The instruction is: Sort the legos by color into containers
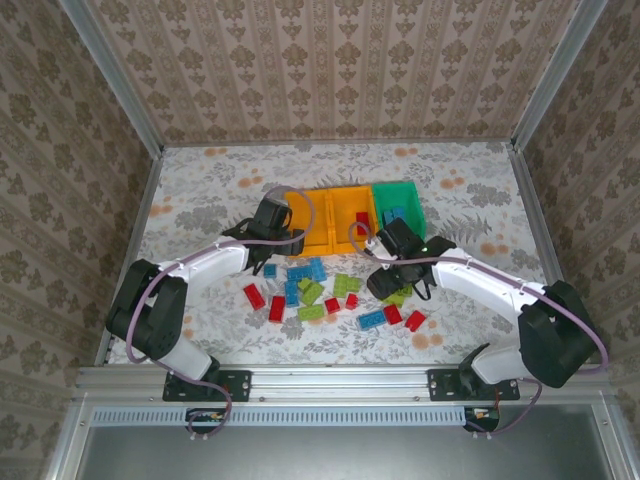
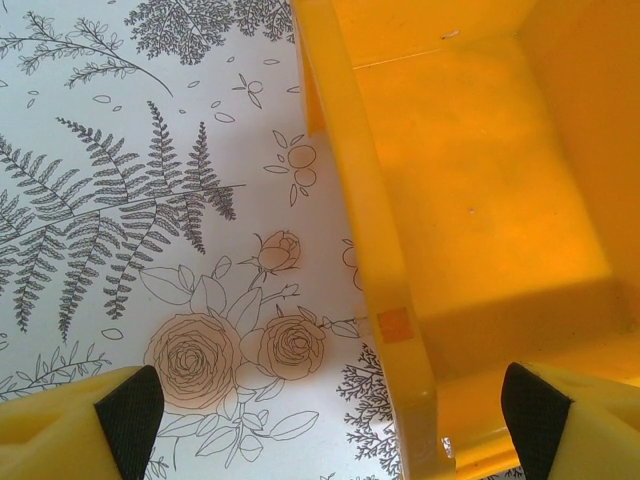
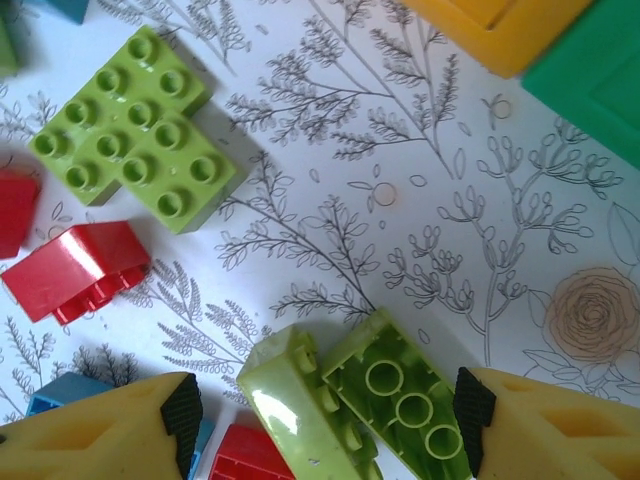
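Right wrist view has the right gripper [image 3: 325, 425] wide open around two tipped-over lime legos [image 3: 400, 400], gripping neither. Left wrist: left gripper [image 2: 335, 420] open, empty, straddling the rim of an orange-yellow bin [image 2: 365, 200]. Top external adds the green bin [image 1: 398, 185] farther back, blue legos inside it.

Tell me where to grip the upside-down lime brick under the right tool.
Come straight down and pinch the upside-down lime brick by its two short end walls, probably. It lies flat, hollow side up; a tipped lime brick crowds one long wall, leaving no finger room. The right tool is open; twist it along the brick's length.
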`<control>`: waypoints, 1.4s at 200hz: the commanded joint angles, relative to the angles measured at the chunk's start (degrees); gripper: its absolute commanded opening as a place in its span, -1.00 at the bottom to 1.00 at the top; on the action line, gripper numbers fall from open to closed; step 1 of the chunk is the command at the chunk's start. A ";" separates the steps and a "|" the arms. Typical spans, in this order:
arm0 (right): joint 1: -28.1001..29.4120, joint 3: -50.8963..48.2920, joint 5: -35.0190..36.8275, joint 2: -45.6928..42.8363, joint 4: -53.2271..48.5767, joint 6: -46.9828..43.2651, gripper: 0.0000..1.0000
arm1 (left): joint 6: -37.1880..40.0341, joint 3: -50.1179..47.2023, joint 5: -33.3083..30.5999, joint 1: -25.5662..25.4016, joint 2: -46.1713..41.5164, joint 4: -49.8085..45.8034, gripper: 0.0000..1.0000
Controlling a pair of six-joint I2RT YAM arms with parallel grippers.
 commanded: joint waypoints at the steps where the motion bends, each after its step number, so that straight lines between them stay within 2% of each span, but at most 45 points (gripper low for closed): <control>1: 1.39 1.53 -1.20 3.02 -4.92 -4.21 0.38 | 0.71 -0.42 -0.77 -0.50 -0.91 0.35 0.82; 36: 4.15 2.34 0.52 7.12 -7.11 -5.03 0.20 | 0.27 -0.56 -1.16 -0.49 -1.06 0.08 0.82; 73: 4.50 2.10 3.18 8.58 -6.83 -4.68 0.01 | 0.40 -0.83 -1.47 -0.49 -1.19 0.18 0.83; 129: 5.59 4.05 7.56 13.21 -8.37 -5.28 0.00 | 0.43 -0.82 -1.28 -0.58 -1.08 0.35 0.83; 177: 6.14 4.90 8.09 14.87 -8.15 -5.56 -0.14 | 0.38 -0.90 -1.59 -0.58 -1.15 0.11 0.83; 204: 6.48 5.25 9.57 13.78 -6.96 -4.39 -0.38 | 0.33 -0.79 -1.74 -0.57 -1.21 0.00 0.83; 258: 5.71 8.63 10.05 9.76 -3.38 -0.47 -0.52 | 0.35 -0.54 -1.71 -0.58 -1.21 -0.39 0.83; 280: 4.43 11.08 7.26 9.01 0.10 3.69 -0.52 | 0.09 -0.46 -2.12 -0.58 -1.29 -0.60 0.83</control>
